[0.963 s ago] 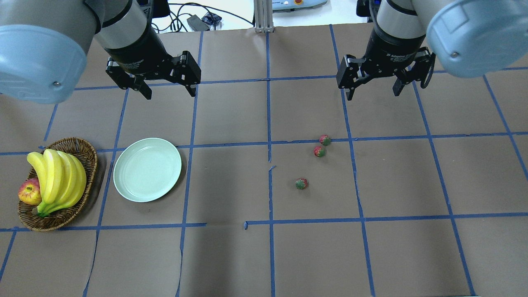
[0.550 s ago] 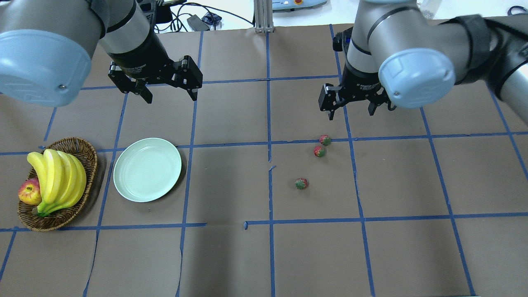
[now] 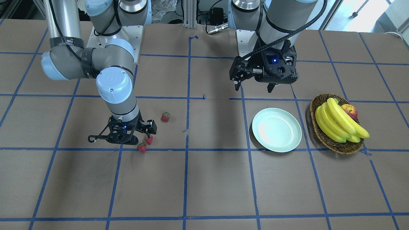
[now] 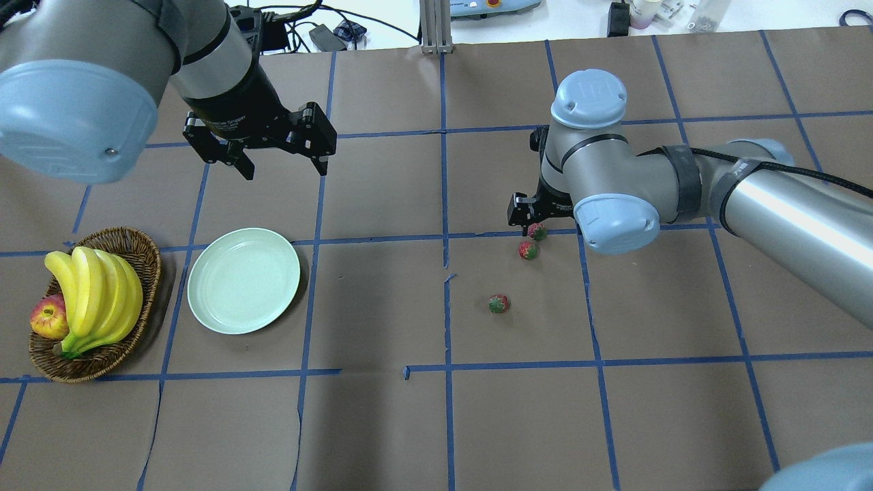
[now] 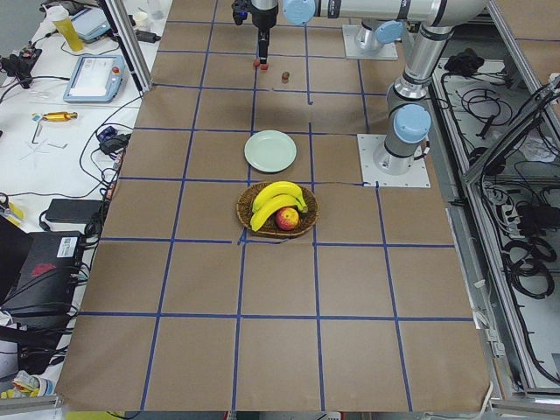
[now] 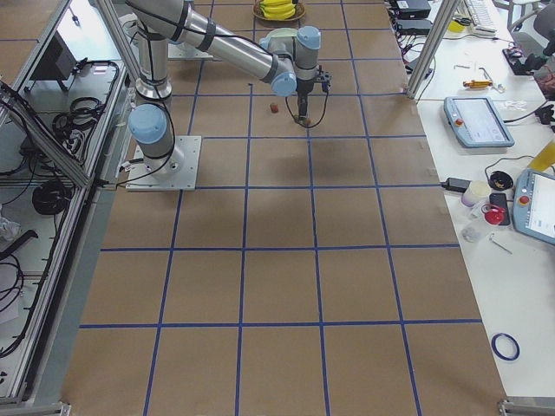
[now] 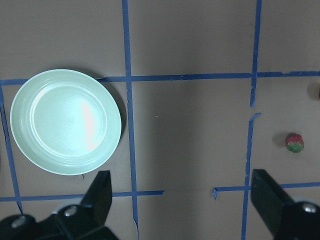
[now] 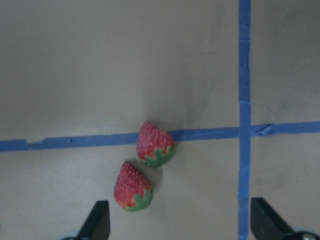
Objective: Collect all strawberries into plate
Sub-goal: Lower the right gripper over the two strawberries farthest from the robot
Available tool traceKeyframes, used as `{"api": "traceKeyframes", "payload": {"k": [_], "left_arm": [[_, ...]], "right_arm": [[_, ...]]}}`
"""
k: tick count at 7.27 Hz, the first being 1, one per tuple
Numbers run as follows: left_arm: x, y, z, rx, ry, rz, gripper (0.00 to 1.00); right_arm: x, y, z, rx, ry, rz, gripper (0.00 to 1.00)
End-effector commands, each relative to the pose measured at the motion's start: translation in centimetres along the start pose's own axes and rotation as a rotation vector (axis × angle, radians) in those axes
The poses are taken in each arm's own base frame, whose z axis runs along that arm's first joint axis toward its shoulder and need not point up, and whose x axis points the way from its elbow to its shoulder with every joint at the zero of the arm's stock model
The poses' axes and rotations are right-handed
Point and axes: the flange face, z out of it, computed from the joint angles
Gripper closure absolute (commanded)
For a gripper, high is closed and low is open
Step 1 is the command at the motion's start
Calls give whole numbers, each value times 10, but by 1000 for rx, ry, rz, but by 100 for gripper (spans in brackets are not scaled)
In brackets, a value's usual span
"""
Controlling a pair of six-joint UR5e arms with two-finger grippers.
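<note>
Strawberries (image 8: 155,145) within reach: the right gripper (image 8: 182,222), a second ago raised well back, has dropped over two of them, jaws open, the pair on the table (image 8: 75,60) nearer one jaw. The third strawberry (image 4: 498,303) lies apart. No pick yet; the plate (image 4: 243,280) sits empty near the left gripper (image 4: 283,160), jaws also open. Wrist lettering is unreadable.

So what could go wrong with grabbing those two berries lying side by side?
The strawberries lie close together, so the open right hand may grab one and knock the other rolling, or pinch both. The plate is far off to the other side, so a loose grip could drop one on the way.
</note>
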Motion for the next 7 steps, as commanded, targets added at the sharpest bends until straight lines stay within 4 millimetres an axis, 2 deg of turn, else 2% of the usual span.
{"api": "traceKeyframes", "payload": {"k": [1, 2, 4, 5, 6, 7], "left_arm": [[0, 0, 0, -1, 0, 0, 0], [0, 0, 0, -1, 0, 0, 0], [0, 0, 0, -1, 0, 0, 0], [0, 0, 1, -2, 1, 0, 0], [0, 0, 1, -2, 1, 0, 0], [0, 0, 1, -2, 1, 0, 0]], "right_arm": [[-3, -14, 16, 40, -25, 209, 3], [-1, -16, 21, 37, -25, 292, 3], [0, -11, 35, 9, -15, 333, 11], [0, -9, 43, -5, -9, 333, 19], [0, -10, 43, -7, -9, 333, 35], [0, -11, 43, -6, -10, 335, 74]]}}
